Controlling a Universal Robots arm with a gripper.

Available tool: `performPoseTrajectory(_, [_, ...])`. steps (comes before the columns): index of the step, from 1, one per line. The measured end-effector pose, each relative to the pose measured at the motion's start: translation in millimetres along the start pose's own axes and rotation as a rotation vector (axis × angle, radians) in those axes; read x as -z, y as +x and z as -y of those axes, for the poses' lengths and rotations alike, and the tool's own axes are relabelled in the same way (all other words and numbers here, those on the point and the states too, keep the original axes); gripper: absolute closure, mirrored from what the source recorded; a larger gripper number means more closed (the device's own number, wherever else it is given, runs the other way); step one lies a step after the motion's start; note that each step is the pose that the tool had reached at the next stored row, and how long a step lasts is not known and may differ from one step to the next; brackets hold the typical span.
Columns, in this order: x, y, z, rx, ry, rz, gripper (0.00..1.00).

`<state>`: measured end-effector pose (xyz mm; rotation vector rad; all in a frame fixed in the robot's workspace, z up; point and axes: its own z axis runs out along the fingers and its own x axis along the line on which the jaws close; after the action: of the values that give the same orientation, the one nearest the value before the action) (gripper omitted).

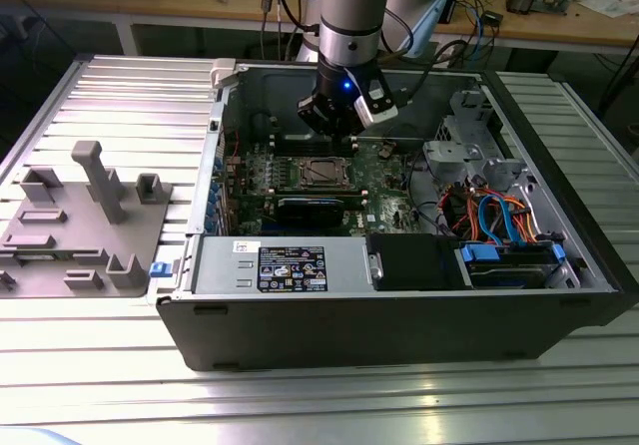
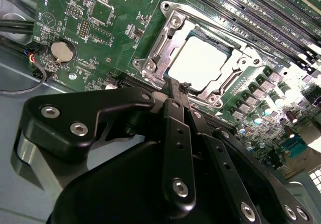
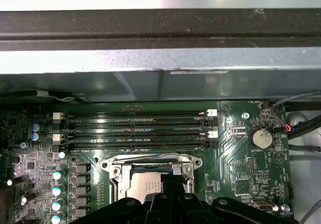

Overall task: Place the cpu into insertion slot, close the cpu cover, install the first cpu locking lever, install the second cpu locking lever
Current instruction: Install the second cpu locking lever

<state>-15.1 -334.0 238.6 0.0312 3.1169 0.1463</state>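
While seated in the insertion slot (image 2: 200, 66) amid the green board (image 2: 115, 28), shows its pale metal top through the window of the cpu cover (image 2: 165, 48), lowered over it: the cpu (image 2: 198, 63), near the middle of the open computer case (image 1: 399, 305) in the exterior view. Just above the slot's near edge, hangs with fingers pinched together on nothing visible: the gripper (image 2: 175, 86). Beyond, memory slots (image 3: 135, 131) and a coin battery (image 3: 261, 137). Could go wrong, by judgement: fingertips slipping off a thin lever, scraping the cover or board; a cover not lying flat, straining the chip under the clamp.
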Motion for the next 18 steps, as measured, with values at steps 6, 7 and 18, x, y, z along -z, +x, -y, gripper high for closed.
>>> performPoseTrajectory(6, [0.0, 0.0, 0.1, 0.000, 0.0000, 0.0001, 0.89])
performPoseTrajectory(7, [0.0, 0.0, 0.3, 0.000, -0.0001, 0.0000, 0.89])
performPoseTrajectory(18, [10.4, -0.2, 3.7, 0.000, 0.0003, 0.0006, 0.89])
